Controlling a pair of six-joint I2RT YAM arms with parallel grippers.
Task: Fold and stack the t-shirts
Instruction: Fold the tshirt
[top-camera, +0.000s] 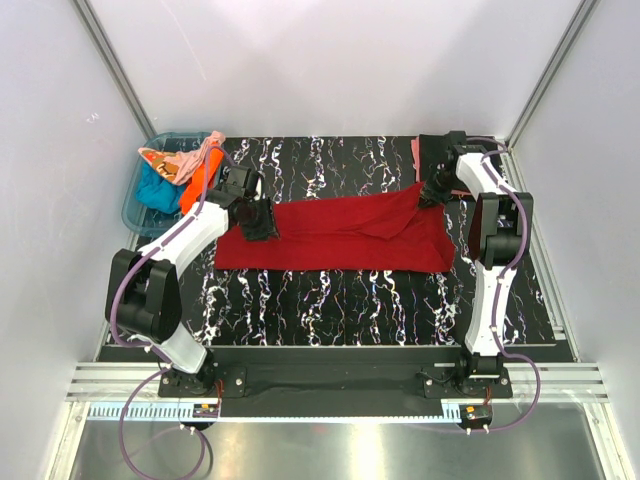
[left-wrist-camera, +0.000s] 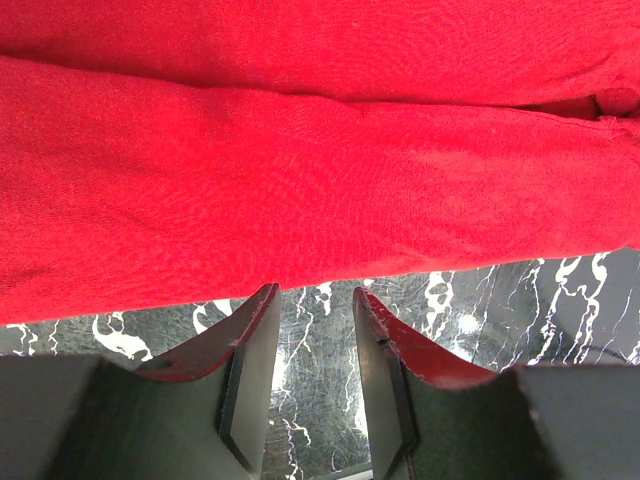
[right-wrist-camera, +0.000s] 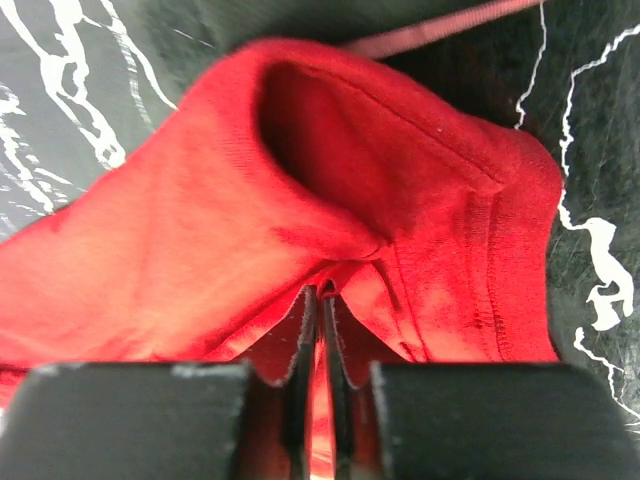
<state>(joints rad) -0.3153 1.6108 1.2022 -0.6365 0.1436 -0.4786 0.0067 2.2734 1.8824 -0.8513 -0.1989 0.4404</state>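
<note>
Firstly, surface and room?

Item one: black bench top with white marbled veins (top-camera: 330, 295), flat, enclosed by plain white wall panels (top-camera: 330, 60). A silver aluminium rail (top-camera: 300, 385) runs along the near edge, with both arm bases bolted there.

Arms next?

Item two: the left arm rises along the left side and bends inward. The left gripper (top-camera: 258, 222) sits at the left end of the dark red soft cloth t-shirt (top-camera: 340, 235). On its wrist view the left gripper (left-wrist-camera: 315, 300) has its jaws parted, with bare bench showing in the gap, tips at the cloth's edge and nothing between them.

Item three: the right arm stands along the right side, elbow folded, wrist turned toward the centre. The right gripper (top-camera: 432, 193) is at the shirt's far right corner. On its wrist view the right gripper (right-wrist-camera: 320, 300) is clenched on a pinch of red fabric, and a hemmed fold gapes open just beyond the tips.

Where does that shirt lie?

Mid-bench, spread left to right as a long band, with its far right corner drawn up into the right jaws.

Containers?

Item four: blue translucent plastic tub (top-camera: 132, 210), far left corner. It holds a teal t-shirt (top-camera: 155, 190), an orange t-shirt (top-camera: 200, 172) and a pale peach t-shirt (top-camera: 205, 148), bunched together, the orange one draped over the rim.

Loose at the far right corner of the bench, touching each other behind the right wrist: a black t-shirt (top-camera: 438, 147) and a salmon pink t-shirt (top-camera: 414, 152).
</note>
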